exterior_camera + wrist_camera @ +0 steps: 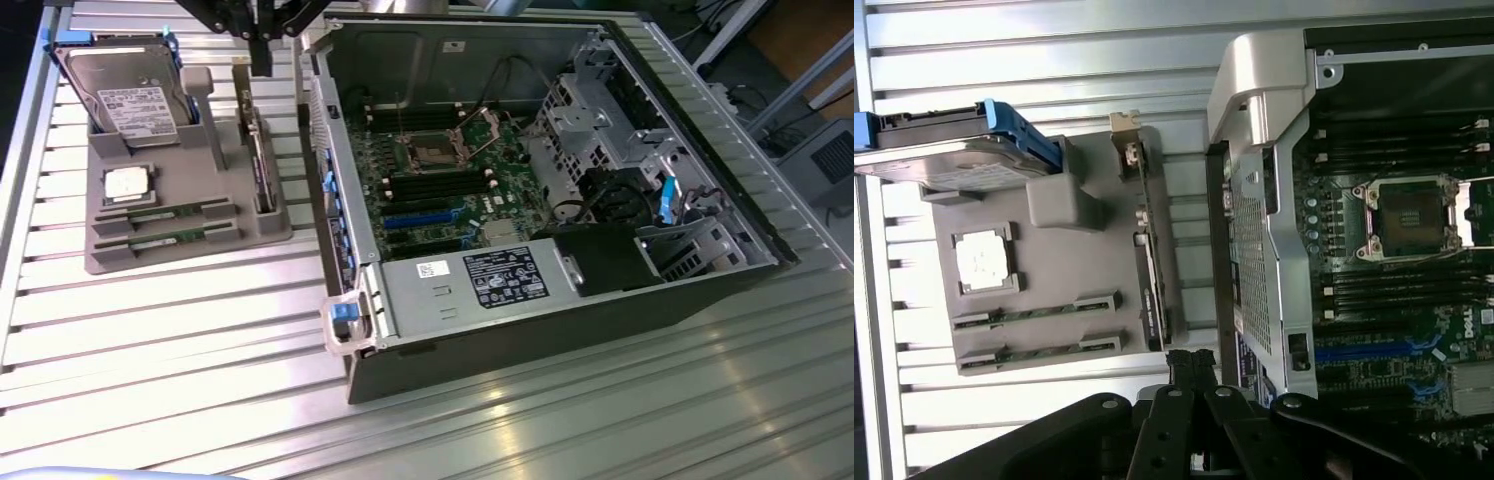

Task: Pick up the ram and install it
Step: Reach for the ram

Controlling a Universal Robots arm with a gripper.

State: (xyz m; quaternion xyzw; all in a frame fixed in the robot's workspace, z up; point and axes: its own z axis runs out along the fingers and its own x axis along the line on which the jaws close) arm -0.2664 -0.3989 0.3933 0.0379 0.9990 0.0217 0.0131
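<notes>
Green ram sticks [163,212] in grey tray [134,262], apart from end effector [262,68]; closed, empty

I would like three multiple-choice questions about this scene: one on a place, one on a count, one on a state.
1. Where do the RAM sticks lie? A. in the grey tray B. on the hard drive C. on the processor chip
2. How many RAM sticks are in the tray? A. one B. two C. four
3. The computer case is: A. closed B. open C. upside down
Answers: 1 A, they rest in the tray's grooves. 2 B, two green sticks lie side by side. 3 B, its motherboard is in plain sight.
</notes>
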